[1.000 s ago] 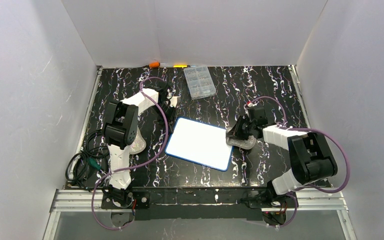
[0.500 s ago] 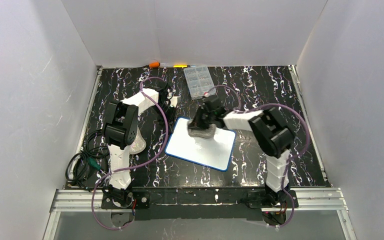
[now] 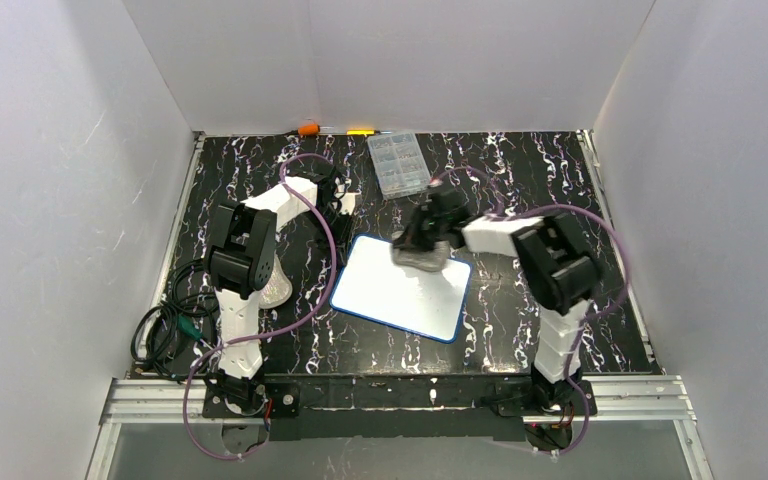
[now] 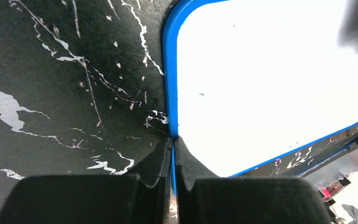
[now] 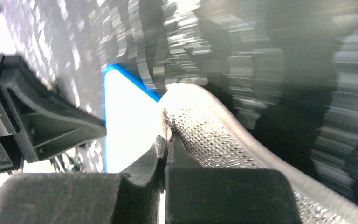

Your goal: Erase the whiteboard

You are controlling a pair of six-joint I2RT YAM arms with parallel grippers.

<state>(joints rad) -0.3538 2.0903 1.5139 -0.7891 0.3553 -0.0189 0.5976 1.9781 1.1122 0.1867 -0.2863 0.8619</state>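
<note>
The whiteboard lies flat on the black marbled table, white with a thin blue rim and no marks that I can see. My left gripper is shut on its blue rim at the board's far left corner. My right gripper is shut on a grey woven cloth and holds it on the board's far right part. In the right wrist view the board shows beside the cloth, and the background is blurred.
A clear plastic compartment box stands at the back of the table. An orange object and a yellow one lie against the back wall. Cables lie coiled at the near left. White walls close three sides.
My right gripper swept the cloth from the table right of the board onto the board's far edge, then a little back to the right. The left gripper and board have not moved.
</note>
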